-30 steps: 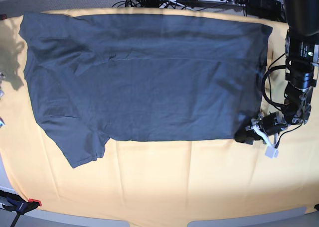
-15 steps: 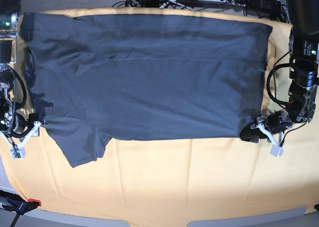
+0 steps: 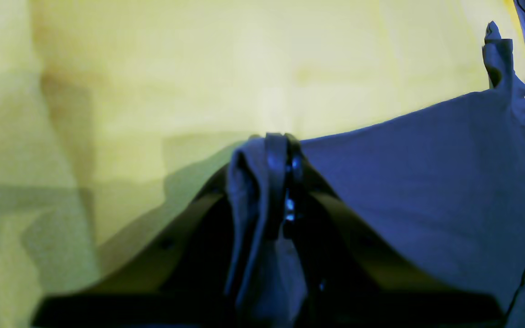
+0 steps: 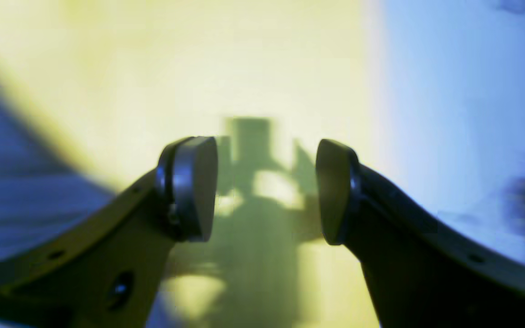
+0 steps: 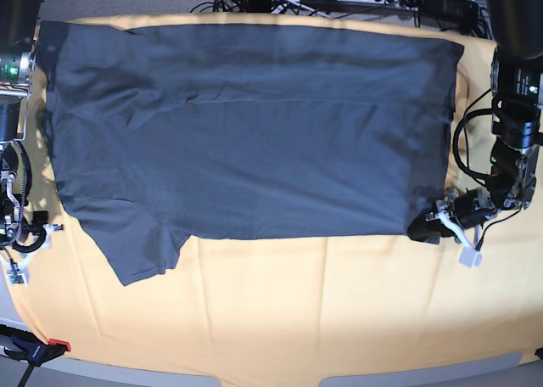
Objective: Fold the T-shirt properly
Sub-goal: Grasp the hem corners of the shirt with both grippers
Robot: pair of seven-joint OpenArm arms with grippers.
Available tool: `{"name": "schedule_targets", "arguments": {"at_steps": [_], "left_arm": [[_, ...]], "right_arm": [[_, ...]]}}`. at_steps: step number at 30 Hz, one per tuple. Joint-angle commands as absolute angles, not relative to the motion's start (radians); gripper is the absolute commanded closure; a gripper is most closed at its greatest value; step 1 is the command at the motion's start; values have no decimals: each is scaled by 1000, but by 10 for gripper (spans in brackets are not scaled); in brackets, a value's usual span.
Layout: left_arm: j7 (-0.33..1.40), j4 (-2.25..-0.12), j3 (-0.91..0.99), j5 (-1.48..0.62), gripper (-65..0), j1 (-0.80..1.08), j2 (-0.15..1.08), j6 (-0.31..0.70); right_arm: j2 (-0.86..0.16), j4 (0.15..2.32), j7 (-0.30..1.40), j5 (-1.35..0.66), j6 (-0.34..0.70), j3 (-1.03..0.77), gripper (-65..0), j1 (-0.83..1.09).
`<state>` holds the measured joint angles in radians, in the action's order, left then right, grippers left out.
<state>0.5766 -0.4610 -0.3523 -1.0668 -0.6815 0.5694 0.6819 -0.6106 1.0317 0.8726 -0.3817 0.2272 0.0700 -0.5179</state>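
Change: your right gripper [image 5: 19, 249] has backed off lower left, fingers spread, empty | left gripper [image 5: 427, 228] still pinches T-shirt [image 5: 246, 124] corner, lower right | near side's fold not begun.

Pale orange-yellow cloth [image 5: 280, 311] covers the whole work surface. Plain dark slate-grey cotton T-shirt [image 5: 254, 141] lies flat on it, filling the upper frame; one short sleeve points toward lower left.
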Motion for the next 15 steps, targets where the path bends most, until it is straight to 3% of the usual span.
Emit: {"name": "schedule_targets", "arguments": {"at_steps": [1,5,11,15], "left_arm": [[598,-463,-352,-1038,0,-699,582,658],[598,-463,-352,-1056,0,-699,582,658],[598,-463,-352,-1058,0,-698,582,659],[599,-463,-352,-1060,0,-698,582,685]], "right_arm": [[-630,1033,859,-429,234,63,-380,-549],[-620,964,826,-559,299,-9,-450,-549],[-594,788,838,-716,427,-224,-452,-564],[-593,685,881,-797,521,-278,-452,-566]]}}
